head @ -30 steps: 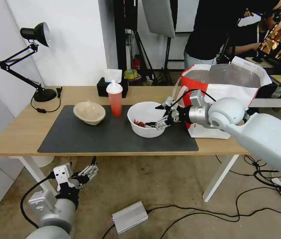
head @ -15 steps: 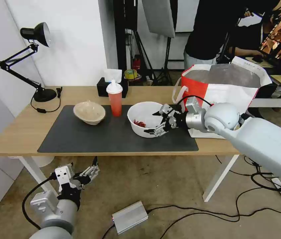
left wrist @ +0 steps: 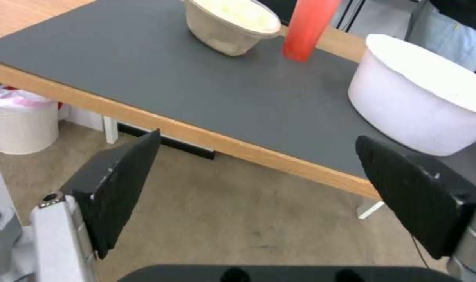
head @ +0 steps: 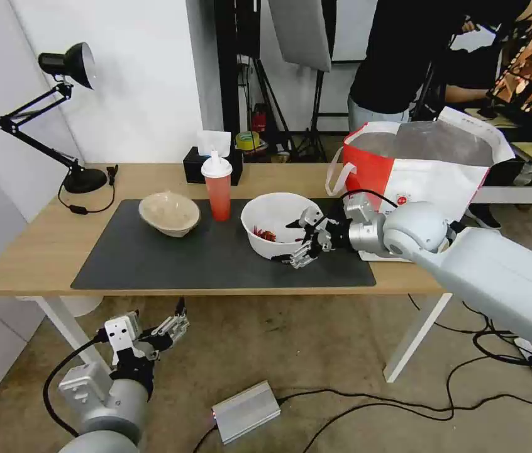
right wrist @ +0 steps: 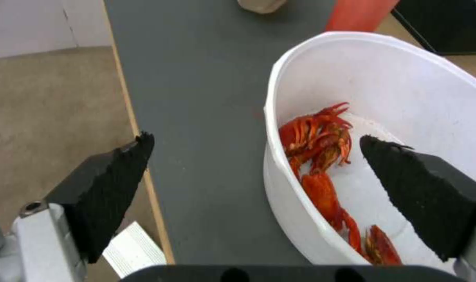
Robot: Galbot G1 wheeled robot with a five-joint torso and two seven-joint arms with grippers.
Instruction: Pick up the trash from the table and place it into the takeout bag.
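Note:
The big white bowl [head: 266,211] with red scraps [right wrist: 321,156] sits on the dark mat [head: 203,258] of the table [head: 39,239]. My right gripper [head: 295,241] is open and straddles its near right rim, one finger inside [right wrist: 405,180], the other outside over the mat [right wrist: 112,176]. The red cup [head: 219,195] with a white lid and the beige bowl [head: 168,214] stand further left. At the table's right end stands the takeout bag [head: 429,163], its mouth open. My left gripper [head: 171,324] is held open in front of the table's front edge, a little higher than the top, facing the white bowl [left wrist: 415,102].
A black desk lamp [head: 65,94] and a black tissue box [head: 193,167] stand at the back of the table. On the floor lie a silver box [head: 246,412] and cables; a white bin [left wrist: 21,125] sits under the table. A person stands behind the bag.
My right gripper has sunk and come nearer along the white bowl's right side, now straddling its rim. The left arm has hardly moved.

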